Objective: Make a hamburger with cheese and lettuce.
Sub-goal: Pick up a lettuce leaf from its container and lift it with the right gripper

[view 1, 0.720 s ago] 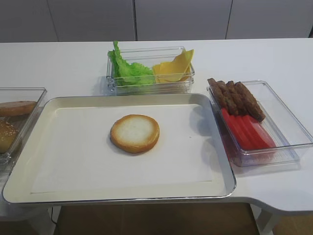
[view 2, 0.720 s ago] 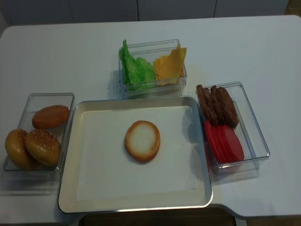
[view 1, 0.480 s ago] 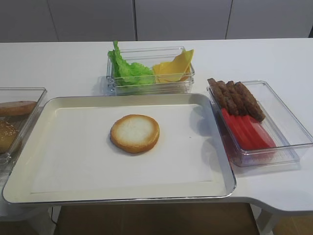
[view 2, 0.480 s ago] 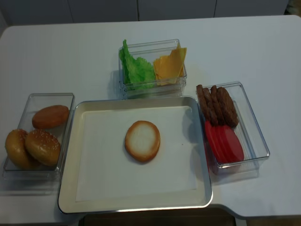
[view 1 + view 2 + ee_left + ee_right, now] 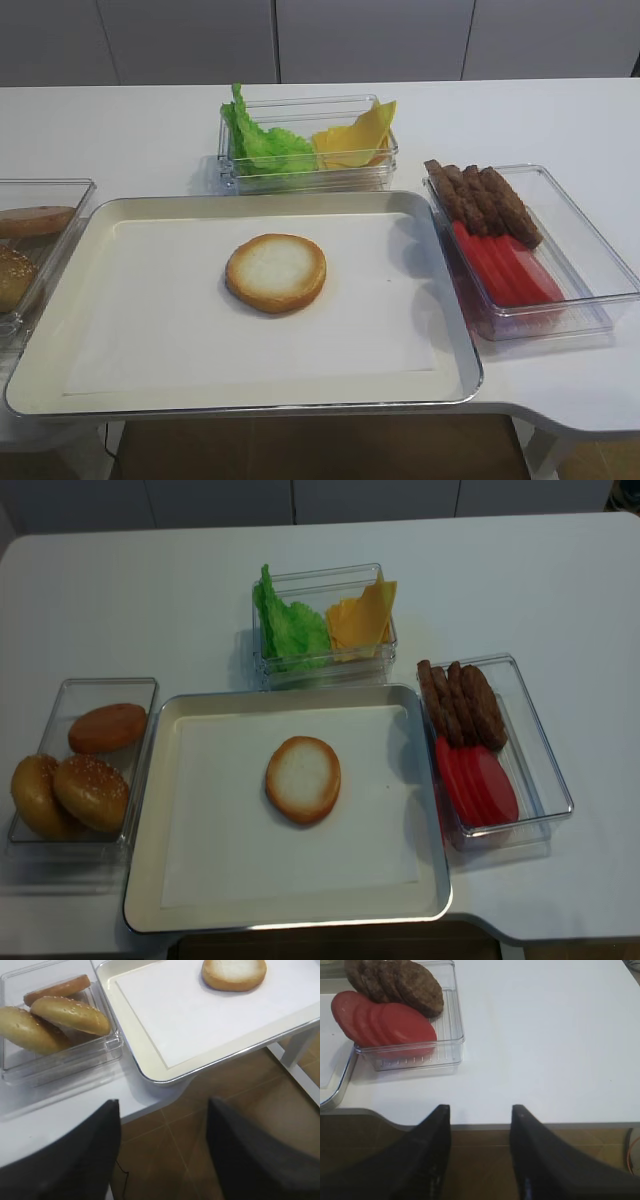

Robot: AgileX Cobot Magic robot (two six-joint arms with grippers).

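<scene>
While no writing is legible, bun half (image 5: 303, 779) lies on tray (image 5: 150, 780).

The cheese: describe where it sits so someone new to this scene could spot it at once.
Behind the big metal tray stands a clear box at the table's far middle. The cheese fills its right half, leaning beside the lettuce. It is the only flat, bright yellow, sharp-cornered thing; its neighbour is green and frilly.
</scene>
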